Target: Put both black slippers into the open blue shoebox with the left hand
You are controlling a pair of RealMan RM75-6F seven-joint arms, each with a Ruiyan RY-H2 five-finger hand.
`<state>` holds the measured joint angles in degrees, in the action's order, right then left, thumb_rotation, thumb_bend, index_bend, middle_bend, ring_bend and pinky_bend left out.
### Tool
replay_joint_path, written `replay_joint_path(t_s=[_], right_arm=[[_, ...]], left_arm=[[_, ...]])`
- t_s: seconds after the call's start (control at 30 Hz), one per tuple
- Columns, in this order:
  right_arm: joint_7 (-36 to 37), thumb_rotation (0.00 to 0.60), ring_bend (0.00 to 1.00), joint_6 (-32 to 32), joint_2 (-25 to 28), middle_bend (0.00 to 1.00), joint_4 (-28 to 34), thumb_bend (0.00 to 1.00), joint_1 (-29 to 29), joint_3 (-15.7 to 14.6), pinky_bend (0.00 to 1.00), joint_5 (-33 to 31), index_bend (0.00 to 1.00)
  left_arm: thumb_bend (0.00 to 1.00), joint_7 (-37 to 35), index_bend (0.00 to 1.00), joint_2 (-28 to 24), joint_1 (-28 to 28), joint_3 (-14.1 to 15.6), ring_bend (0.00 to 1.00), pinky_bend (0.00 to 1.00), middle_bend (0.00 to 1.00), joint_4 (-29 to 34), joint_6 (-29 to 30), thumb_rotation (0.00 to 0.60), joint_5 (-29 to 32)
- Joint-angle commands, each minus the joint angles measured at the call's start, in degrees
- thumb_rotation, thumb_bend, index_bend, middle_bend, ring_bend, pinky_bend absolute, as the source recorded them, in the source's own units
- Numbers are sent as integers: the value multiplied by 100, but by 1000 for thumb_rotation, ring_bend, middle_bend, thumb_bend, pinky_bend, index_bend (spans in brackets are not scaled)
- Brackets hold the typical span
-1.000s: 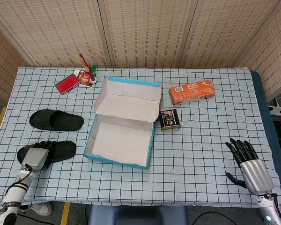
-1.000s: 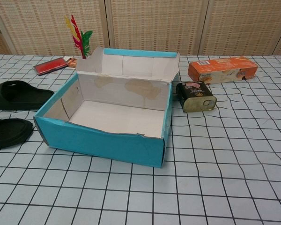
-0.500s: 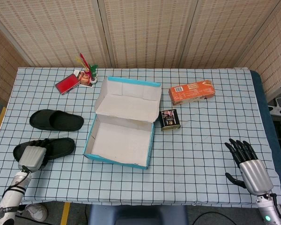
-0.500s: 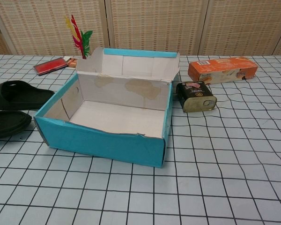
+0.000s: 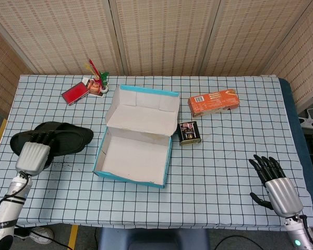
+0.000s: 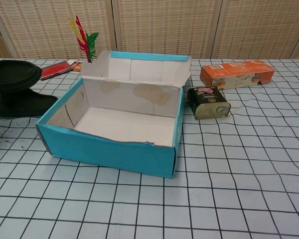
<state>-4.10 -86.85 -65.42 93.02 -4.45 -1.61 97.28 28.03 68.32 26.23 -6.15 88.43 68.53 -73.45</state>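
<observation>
In the head view, the left robot hand (image 5: 32, 155) holds one black slipper (image 5: 26, 139) lifted at the left edge of the desk (image 5: 235, 151), its fingers curled over the slipper's near end; this raised slipper overlaps the second black slipper (image 5: 73, 136), which lies flat on the checked cloth just left of the open blue shoebox (image 5: 138, 138). The shoebox sits mid-desk with its lid flipped up on the far side and its inside bare. Just right of the box lies a small dark tin (image 5: 189, 132), and beyond it an orange carton (image 5: 213, 102). At the far left are a red flat case (image 5: 75, 93) and a small holder with coloured sticks (image 5: 97, 78). The right robot hand (image 5: 274, 182) rests at the near right corner with fingers spread, holding nothing. In the chest view, the lifted slipper (image 6: 12, 77) hangs at the left edge above the lying slipper (image 6: 25, 103), both left of the shoebox (image 6: 117, 149); the tin (image 6: 208, 102) and orange carton (image 6: 236, 73) stand to the right, and neither robot hand shows.
</observation>
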Motion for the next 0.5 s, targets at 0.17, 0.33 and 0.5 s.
replay_joint_path(t_s=[0.17, 0.33, 0.5], right_arm=[[-4, 600, 0, 62, -24, 0, -22, 106, -31, 53, 0, -101, 0], [123, 600, 0, 205, -5, 0, -46, 105, -92, 66, 0, -190, 0], [263, 600, 0, 332, 25, 0, -92, 106, -152, 64, 0, -248, 0]], left_arm=[[564, 486, 284, -498, 694, -602, 465, 554, 370, 1389, -415, 600, 288], [563, 887, 284, -301, 1288, -760, 465, 553, 369, 1892, -1002, 600, 734], [560, 1405, 284, 190, 1843, -734, 465, 550, 367, 1972, -1349, 600, 1034]])
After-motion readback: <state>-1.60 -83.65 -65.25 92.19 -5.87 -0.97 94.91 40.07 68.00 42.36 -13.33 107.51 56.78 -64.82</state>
